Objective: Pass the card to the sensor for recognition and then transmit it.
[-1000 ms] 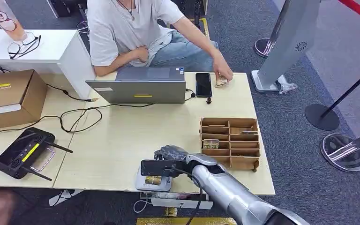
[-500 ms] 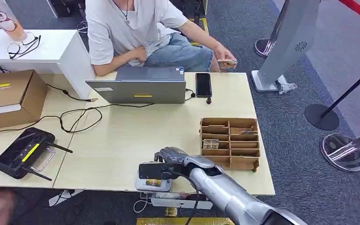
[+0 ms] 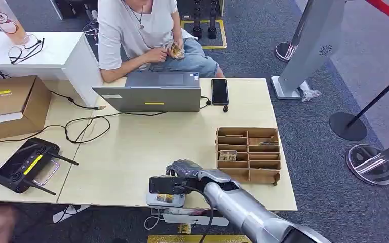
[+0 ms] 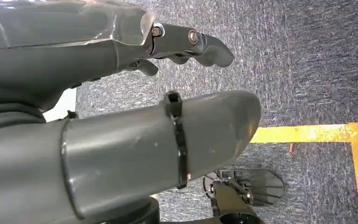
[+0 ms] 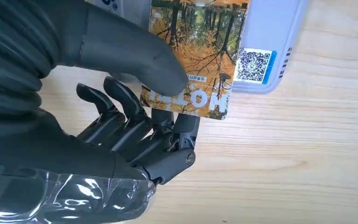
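R hand (image 3: 182,169) is at the near edge of the table (image 3: 131,152), thumb and fingers (image 5: 126,100) pinching the card (image 5: 196,56) flat over the grey sensor (image 5: 270,46). L hand (image 4: 121,70) hangs above the carpet, fingers loosely spread, holding nothing. A cardboard sorter (image 3: 248,154) stands near, toward the table's right edge.

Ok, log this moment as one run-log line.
phase: card at sensor | right hand: holds card over sensor | left hand: holds nothing | card tray: untouched
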